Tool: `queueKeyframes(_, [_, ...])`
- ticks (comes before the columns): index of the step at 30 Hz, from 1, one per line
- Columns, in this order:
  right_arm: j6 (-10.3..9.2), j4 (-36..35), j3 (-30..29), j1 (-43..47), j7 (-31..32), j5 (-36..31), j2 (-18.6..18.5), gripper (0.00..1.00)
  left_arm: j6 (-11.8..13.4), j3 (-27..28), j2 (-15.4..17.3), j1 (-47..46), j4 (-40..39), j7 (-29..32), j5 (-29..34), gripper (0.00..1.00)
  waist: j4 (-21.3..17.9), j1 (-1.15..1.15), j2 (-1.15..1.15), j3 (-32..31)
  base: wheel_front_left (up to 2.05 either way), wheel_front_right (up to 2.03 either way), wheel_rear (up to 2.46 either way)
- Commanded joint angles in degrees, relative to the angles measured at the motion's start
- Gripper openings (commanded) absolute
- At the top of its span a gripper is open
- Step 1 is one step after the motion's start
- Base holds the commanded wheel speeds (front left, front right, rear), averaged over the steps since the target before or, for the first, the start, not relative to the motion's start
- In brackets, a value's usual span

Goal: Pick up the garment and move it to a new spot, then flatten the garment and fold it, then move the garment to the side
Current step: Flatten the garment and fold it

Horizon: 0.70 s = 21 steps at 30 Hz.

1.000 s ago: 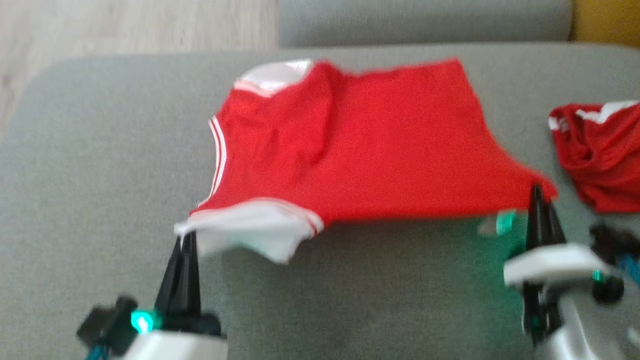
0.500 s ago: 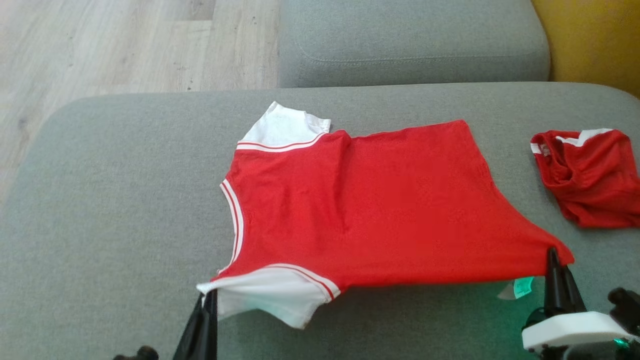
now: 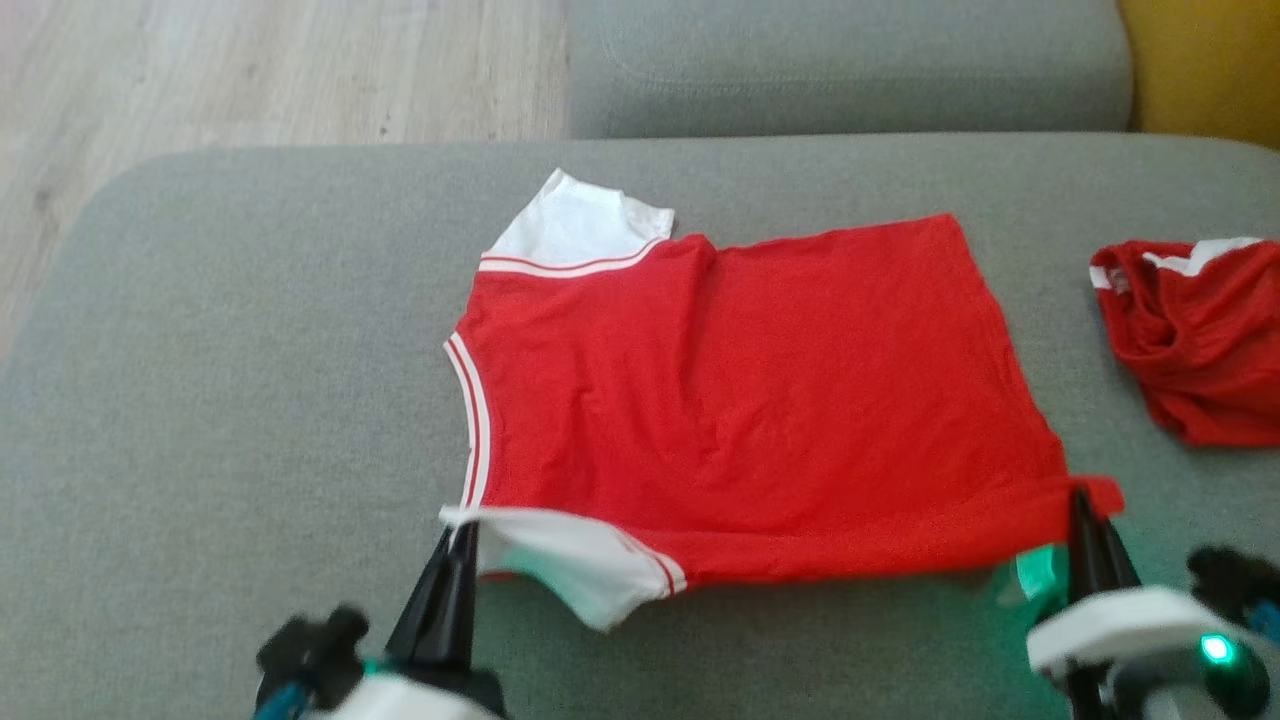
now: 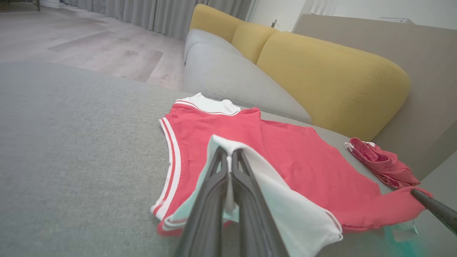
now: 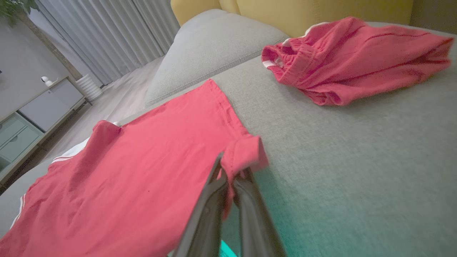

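1. A broad grey upholstered seat (image 3: 220,400) is filling the foreground. A wooden floor (image 3: 250,70) is showing beyond its far left edge and a grey sofa cushion (image 3: 850,70) is sitting behind it. In the left wrist view, yellow back cushions (image 4: 332,82) are rising behind that cushion.
2. A crumpled red garment (image 3: 1200,340) with white trim is lying on the seat to the robot's right. It is lying apart from the red T-shirt (image 3: 760,400), beyond its hem.
3. The left gripper (image 3: 458,530) is pinching the edge of the near white sleeve (image 3: 570,560) with its jaws closed tight, and is lifting that edge slightly off the seat.
4. The right gripper (image 3: 1080,495) is likewise clamping the near hem corner (image 3: 1095,492). Its jaws are pressed together on the cloth, which is folding over the fingertips.
5. The T-shirt is lying spread mostly flat in the middle of the seat, with its long axis running from left to right across the head view.
6. Its striped neckline (image 3: 470,420) is pointing to the robot's left and its hem to the right.
7. The far white sleeve (image 3: 575,225) is pointing away towards the sofa.
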Motion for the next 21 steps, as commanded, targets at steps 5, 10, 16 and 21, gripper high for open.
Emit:
queueKeyframes(5, [0.21,3.8,1.0,-10.3,2.7,-1.0,-0.5,0.00,-2.7,0.1,-1.3,-12.6,6.0,1.9,0.3,0.00,0.2,0.00,-0.01,1.9,0.00,0.00,0.00])
queueKeyframes(10, [0.21,7.1,0.5,-15.3,7.8,-5.3,-0.5,0.00,-4.0,-0.4,-1.2,-18.7,11.2,5.9,-0.3,0.00,0.2,0.00,-0.01,2.6,0.00,0.00,0.00])
queueKeyframes(16, [0.21,8.1,-0.5,-20.0,14.8,-9.7,-0.5,0.00,-5.3,-0.9,0.2,-25.6,14.6,12.8,-1.4,0.00,0.4,0.00,-0.01,2.9,0.00,0.00,0.00])
queueKeyframes(21, [0.21,8.4,-1.7,-22.7,18.9,-11.9,-0.5,0.00,-5.8,-0.2,0.9,-29.4,16.4,15.4,-2.5,0.00,0.4,0.00,-0.01,3.0,0.00,0.00,0.00])
